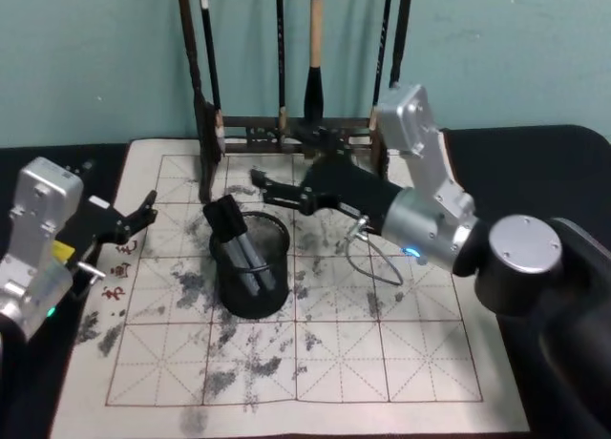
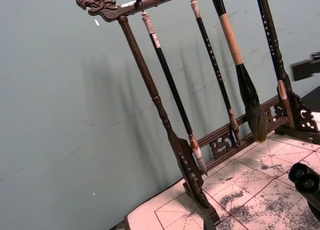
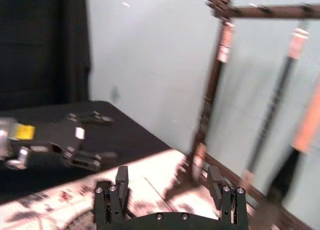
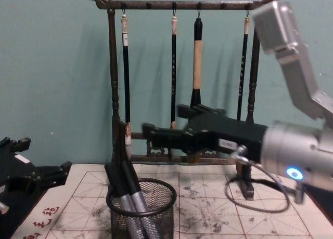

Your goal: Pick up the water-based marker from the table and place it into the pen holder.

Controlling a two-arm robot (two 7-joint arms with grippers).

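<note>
The black mesh pen holder [image 1: 251,270] [image 4: 141,210] stands on the stained white mat [image 1: 382,363]. Grey-bodied markers with black caps [image 1: 234,231] [image 4: 126,189] lean inside it toward the left; their caps [image 2: 305,176] also show in the left wrist view. I cannot tell which of them is the water-based marker. My right gripper [image 1: 270,188] [image 4: 165,123] hovers open and empty just above and behind the holder's rim; its two fingers [image 3: 114,196] stand wide apart in the right wrist view. My left gripper [image 1: 138,219] [image 4: 49,175] rests open at the mat's left edge.
A tall dark wooden brush rack [image 1: 286,129] [image 4: 112,93] [image 2: 150,90] hung with several brushes stands at the mat's back edge, close behind the right gripper. A cable loop [image 1: 377,262] hangs from my right arm's wrist. Dark tabletop [image 1: 535,153] surrounds the mat.
</note>
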